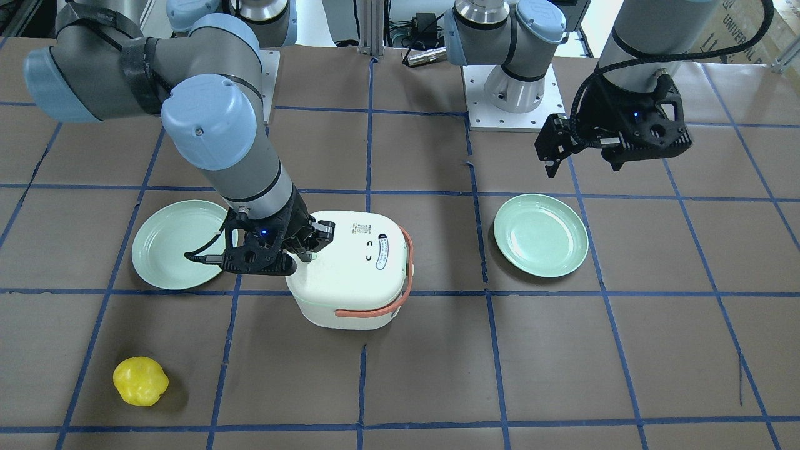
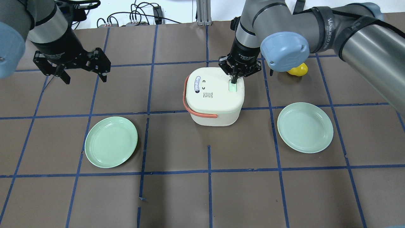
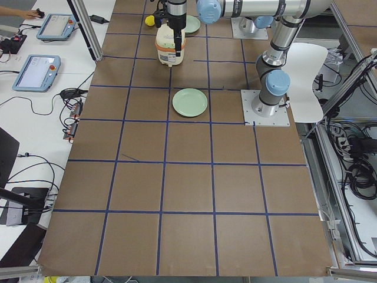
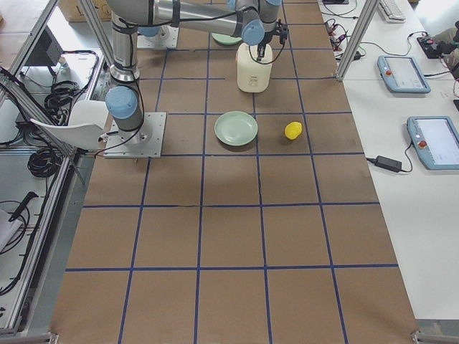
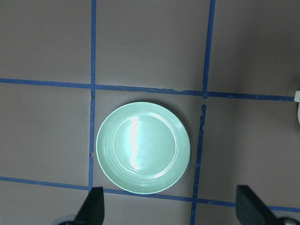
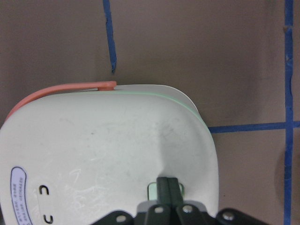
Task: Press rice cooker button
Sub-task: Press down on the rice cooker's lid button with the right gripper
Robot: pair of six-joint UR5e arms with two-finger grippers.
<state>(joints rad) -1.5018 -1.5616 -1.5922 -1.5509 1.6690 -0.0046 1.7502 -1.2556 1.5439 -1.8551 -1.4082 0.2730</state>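
The right gripper [image 2: 233, 81], its two fingers [image 6: 168, 186] drawn tight together into a single black tip, comes straight down on the lid of a white rice cooker [image 2: 212, 96]. The tip meets the pale green button [image 2: 233, 87] set near one edge of the lid. From these angles the tip appears to rest on the button's end, though how firmly it bears down cannot be told. The gripper holds nothing.

The rice cooker stands upright near the middle of the surface [image 2: 177, 190], brown paper ruled into squares by blue tape. Its orange handle [image 2: 189, 107] is folded down around the side away from the button. The lid carries a small oval label (its print too fine to read) and is closed.

On the other side, the left gripper [image 2: 85, 79] hangs in the air with its fingers spread wide and empty, well apart from the cooker. Its wrist camera looks straight down on a green plate [image 5: 143, 147]. That plate lies flat and bare on the left arm's side of the cooker. A second green plate [image 2: 305, 127] lies on the right arm's side, and neither touches the cooker.

A yellow object [image 1: 140, 381], lumpy like a small pepper, sits alone on the right arm's side. In the overhead view the right arm's elbow partly hides it.
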